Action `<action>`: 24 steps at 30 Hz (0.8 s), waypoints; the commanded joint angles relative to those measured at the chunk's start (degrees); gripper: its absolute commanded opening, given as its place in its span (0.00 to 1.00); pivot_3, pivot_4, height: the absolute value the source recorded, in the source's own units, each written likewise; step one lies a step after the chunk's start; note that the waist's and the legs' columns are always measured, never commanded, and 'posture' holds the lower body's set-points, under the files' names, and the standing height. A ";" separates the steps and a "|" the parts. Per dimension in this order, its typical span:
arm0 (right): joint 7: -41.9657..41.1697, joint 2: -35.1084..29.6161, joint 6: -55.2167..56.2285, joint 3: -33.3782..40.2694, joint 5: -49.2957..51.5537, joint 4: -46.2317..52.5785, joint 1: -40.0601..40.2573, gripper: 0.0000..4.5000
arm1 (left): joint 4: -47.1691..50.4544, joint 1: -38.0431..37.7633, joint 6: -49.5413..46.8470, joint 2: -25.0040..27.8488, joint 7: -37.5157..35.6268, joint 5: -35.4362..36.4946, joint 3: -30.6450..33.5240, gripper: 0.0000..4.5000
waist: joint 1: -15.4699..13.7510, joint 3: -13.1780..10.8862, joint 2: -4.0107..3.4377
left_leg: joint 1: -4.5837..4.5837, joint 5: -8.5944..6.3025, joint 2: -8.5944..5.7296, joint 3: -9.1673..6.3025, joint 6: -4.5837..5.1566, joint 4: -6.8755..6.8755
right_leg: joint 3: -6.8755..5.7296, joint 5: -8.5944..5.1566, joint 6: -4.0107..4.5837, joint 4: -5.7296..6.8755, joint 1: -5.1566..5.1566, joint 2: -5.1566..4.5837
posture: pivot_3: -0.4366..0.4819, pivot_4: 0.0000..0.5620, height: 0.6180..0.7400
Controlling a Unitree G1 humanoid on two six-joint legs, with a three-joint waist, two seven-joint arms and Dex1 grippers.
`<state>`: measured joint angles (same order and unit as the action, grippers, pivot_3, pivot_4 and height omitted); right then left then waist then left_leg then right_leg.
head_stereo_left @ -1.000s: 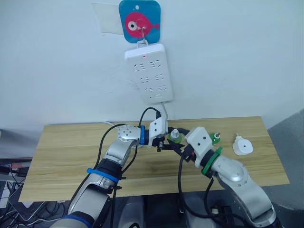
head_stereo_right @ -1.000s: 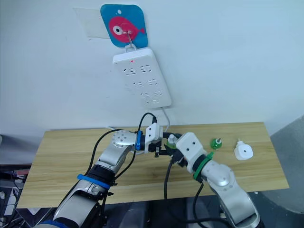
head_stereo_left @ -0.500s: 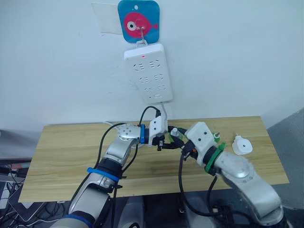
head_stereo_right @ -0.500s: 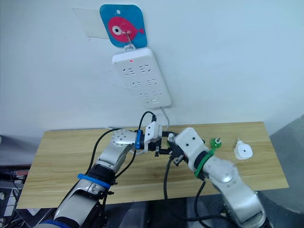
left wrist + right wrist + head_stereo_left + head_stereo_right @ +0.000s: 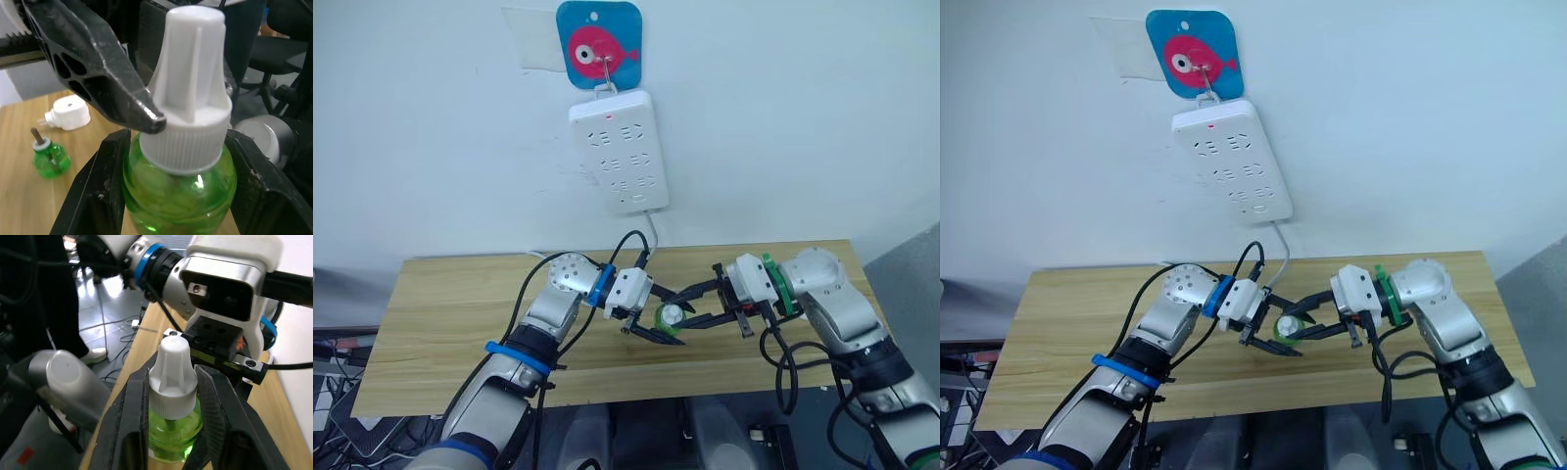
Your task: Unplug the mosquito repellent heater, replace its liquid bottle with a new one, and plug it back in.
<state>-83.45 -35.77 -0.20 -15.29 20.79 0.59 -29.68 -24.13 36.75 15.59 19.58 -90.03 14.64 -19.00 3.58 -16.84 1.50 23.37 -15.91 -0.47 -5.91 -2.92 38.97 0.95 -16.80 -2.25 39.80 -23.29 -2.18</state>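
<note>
With the left hand (image 5: 672, 323), reaching in from 9 o'clock, grips the green liquid bottle (image 5: 666, 317) by its body, black fingers (image 5: 93, 191) pressed against both sides, and holds it upright above the tabletop (image 5: 460, 304) near the front edge. With the right hand (image 5: 689, 313), coming in from 3 o'clock, brackets the bottle's white ribbed cap (image 5: 172, 364), fingers parted to either side and one fingertip (image 5: 146, 115) touching the cap's shoulder; not clamped as far as can be told. Leaves the mosquito repellent heater (image 5: 68, 111) unplugged, lying on the tabletop behind the held bottle, plug prongs sticking out sideways. Just beside it, an uncapped green bottle (image 5: 47, 157) standing upright with its wick exposed. At 12 o'clock from the hands, on the wall, a white power strip (image 5: 619, 149) hanging tilted from a hook on a blue fish plaque (image 5: 599, 44), cord trailing down toward the tabletop.
</note>
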 commanded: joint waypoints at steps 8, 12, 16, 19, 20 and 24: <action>14.82 -5.51 -7.63 12.41 0.23 13.33 13.65 0.99 | 0.48 -1.64 -0.79 -0.13 4.84 -0.07 3.25 0.50 | -0.59 0.00 0.00 | 0.08 0.00 0.00 -0.15 -0.01 -0.05 | -0.05 0.00 0.00 -0.16 -0.01 -0.08 | 0.45 0.45 1.00; 29.95 -1.22 -14.23 13.20 -3.64 26.37 21.17 0.99 | 1.93 -2.67 -3.70 -1.06 9.70 -0.32 3.99 0.50 | -0.28 0.03 -0.05 | 0.05 0.00 0.03 -0.20 -0.01 -0.03 | 0.03 0.00 0.00 0.04 -0.06 -0.07 | 0.44 0.45 1.00; 39.27 3.50 -16.37 9.07 -10.09 31.20 23.08 0.99 | 2.87 -3.08 -5.11 -1.90 13.23 -0.95 4.11 0.50 | -0.05 0.05 -0.05 | 0.03 0.01 0.02 -0.16 -0.01 -0.04 | 0.10 0.00 0.00 0.10 -0.10 -0.02 | 0.43 0.45 1.00; 42.59 5.77 -16.91 5.53 -13.36 31.32 22.93 0.99 | 4.10 -3.65 -6.09 -1.85 14.08 -0.91 3.77 0.50 | -0.14 0.05 -0.06 | 0.03 0.01 0.01 -0.16 -0.01 -0.04 | 0.07 0.00 0.00 0.07 -0.10 -0.02 | 0.42 0.45 1.00; 43.96 6.83 -16.68 4.45 -14.87 29.73 21.71 0.99 | 4.31 -3.92 -6.08 -1.74 13.95 -0.99 3.50 0.50 | -0.09 0.06 -0.06 | 0.03 0.01 0.02 -0.15 -0.02 -0.04 | 0.06 0.00 0.00 0.07 -0.10 -0.01 | 0.42 0.45 1.00; 46.24 9.10 -16.81 2.83 -17.10 25.74 18.32 0.99 | 5.08 -4.41 -6.48 -1.40 13.59 -0.96 3.15 0.50 | 0.07 0.08 -0.09 | 0.01 0.01 0.02 -0.12 -0.02 -0.04 | 0.10 0.00 0.00 0.09 -0.11 0.00 | 0.41 0.44 1.00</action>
<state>-38.96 -26.78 -17.17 -13.07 5.04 26.46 -10.72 -22.03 32.54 8.96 18.20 -75.70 13.22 -15.68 3.64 -16.76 1.41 23.38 -15.90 -0.46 -6.04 -2.94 38.93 1.02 -16.80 -2.25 39.88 -23.40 -2.18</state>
